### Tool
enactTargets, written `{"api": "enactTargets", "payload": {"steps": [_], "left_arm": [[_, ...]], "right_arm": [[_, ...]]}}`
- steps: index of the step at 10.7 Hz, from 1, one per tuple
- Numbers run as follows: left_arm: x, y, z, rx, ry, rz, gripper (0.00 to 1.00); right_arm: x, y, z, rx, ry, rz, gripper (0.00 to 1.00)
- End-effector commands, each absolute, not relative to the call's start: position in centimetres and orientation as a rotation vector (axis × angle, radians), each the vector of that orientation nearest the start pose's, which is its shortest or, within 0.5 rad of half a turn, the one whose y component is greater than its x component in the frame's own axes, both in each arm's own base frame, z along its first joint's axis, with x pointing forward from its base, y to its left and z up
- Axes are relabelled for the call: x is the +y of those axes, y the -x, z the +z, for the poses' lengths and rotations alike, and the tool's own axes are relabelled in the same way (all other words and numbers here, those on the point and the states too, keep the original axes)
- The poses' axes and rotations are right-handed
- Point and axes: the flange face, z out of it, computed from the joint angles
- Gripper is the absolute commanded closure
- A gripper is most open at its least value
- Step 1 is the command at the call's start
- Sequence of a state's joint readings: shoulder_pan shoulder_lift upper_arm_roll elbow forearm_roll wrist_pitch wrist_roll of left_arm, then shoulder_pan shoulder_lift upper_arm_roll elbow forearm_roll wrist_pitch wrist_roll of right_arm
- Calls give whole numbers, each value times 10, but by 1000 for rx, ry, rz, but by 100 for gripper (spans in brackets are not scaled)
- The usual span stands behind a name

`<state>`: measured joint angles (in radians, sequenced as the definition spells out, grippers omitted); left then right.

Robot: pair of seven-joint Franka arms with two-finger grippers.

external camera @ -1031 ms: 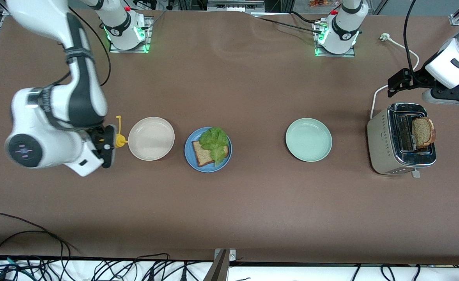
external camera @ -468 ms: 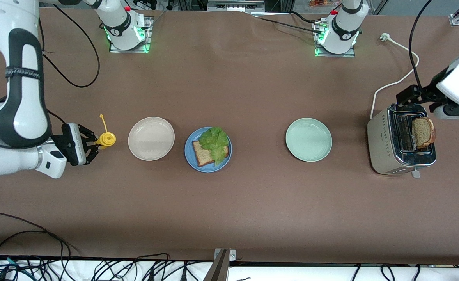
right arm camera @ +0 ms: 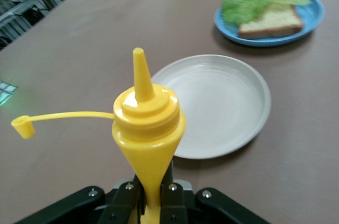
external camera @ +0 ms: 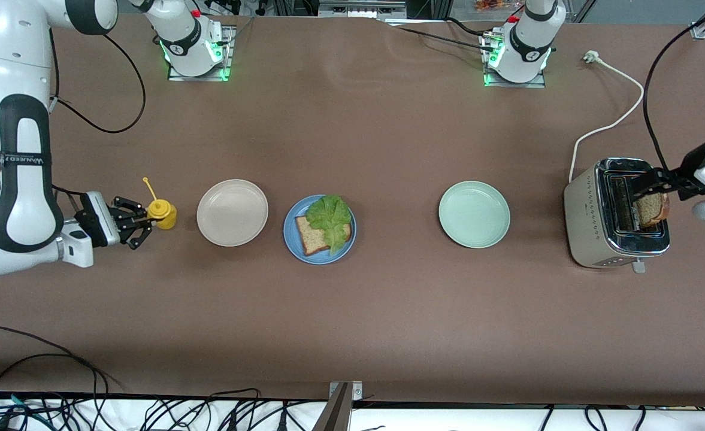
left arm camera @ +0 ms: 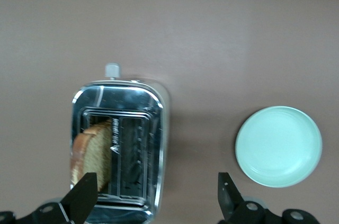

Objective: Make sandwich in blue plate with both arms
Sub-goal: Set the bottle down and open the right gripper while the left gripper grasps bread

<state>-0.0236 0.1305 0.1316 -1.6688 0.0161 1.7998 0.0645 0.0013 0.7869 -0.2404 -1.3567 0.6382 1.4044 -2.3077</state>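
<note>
The blue plate (external camera: 293,240) (right arm camera: 317,18) holds one brown bread slice (external camera: 311,237) (right arm camera: 271,20) with a green lettuce leaf (external camera: 329,216) (right arm camera: 248,0) partly over it. A second bread slice (external camera: 652,209) (left arm camera: 93,152) stands in a slot of the silver toaster (external camera: 592,218) (left arm camera: 122,107). My left gripper (external camera: 648,187) (left arm camera: 155,192) hangs open over the toaster, its fingers either side of the toaster's top. My right gripper (external camera: 141,224) (right arm camera: 151,198) is shut on a yellow squeeze bottle (external camera: 162,212) (right arm camera: 148,123) beside the beige plate, its cap hanging open on a strap.
A beige plate (external camera: 232,212) (right arm camera: 212,105) sits between the bottle and the blue plate. A pale green plate (external camera: 474,214) (left arm camera: 278,145) lies between the blue plate and the toaster. The toaster's white cord (external camera: 613,123) runs toward the left arm's base.
The right arm has come lower and turned its gripper, keeping the yellow bottle beside the beige plate. The left gripper has come down over the toaster.
</note>
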Motion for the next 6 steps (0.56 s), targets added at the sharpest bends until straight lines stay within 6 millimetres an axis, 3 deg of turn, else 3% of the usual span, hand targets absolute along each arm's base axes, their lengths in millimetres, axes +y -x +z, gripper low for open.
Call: {"api": "enactTargets", "payload": {"steps": [1,3,6], "left_arm": [[100,-614,497,-5,3093,-3,0],[130,-620,476,31,3096,-9,0],[166,-624,435,24,3125,30,0]], "right_arm": [[-69,-623,203,-1878,1136,-386,87],[-77,-597,171,-1827,1087,-405,87],[-79,-588,150,-1792,1008,-493,87]]}}
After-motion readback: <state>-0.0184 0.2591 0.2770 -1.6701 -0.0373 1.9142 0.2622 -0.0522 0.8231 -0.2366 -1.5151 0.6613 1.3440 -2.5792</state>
